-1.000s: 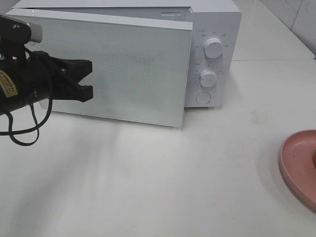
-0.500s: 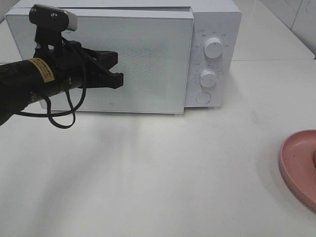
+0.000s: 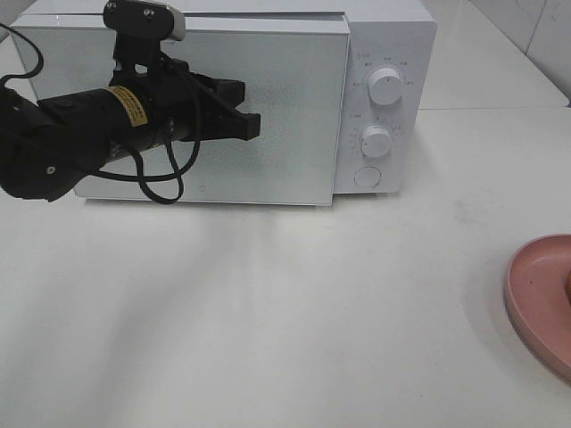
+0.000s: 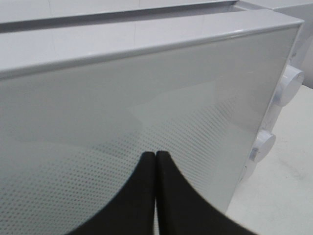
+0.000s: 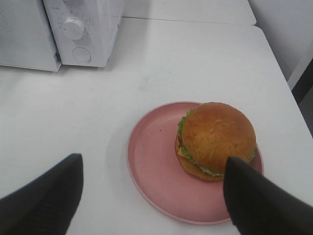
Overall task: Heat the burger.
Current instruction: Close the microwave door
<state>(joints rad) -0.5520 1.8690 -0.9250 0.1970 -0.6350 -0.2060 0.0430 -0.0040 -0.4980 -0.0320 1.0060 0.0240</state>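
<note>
The burger point(image 5: 217, 137), golden-brown bun over green lettuce, sits on the round pink plate point(image 5: 151, 166) at the table's right edge; the high view shows only the plate's rim point(image 3: 533, 299). My right gripper point(image 5: 152, 164) hovers above the plate, open, its two dark fingers point(image 5: 44, 196) spread either side with nothing between them. The white microwave point(image 3: 384, 53) stands at the back. Its glass door point(image 3: 294, 134) is still slightly ajar. My left gripper point(image 3: 252, 125) is shut and empty, its tips point(image 4: 155, 155) against the door's middle.
Two round knobs point(image 3: 385, 85) and a round button point(image 3: 367, 176) sit on the microwave's right panel. A black cable point(image 3: 161, 183) loops under the left arm. The white tabletop point(image 3: 285, 312) stretches between microwave and plate.
The left arm has swept right across the microwave front. The door swung from wider ajar to nearly shut. The right gripper and plate have not moved.
</note>
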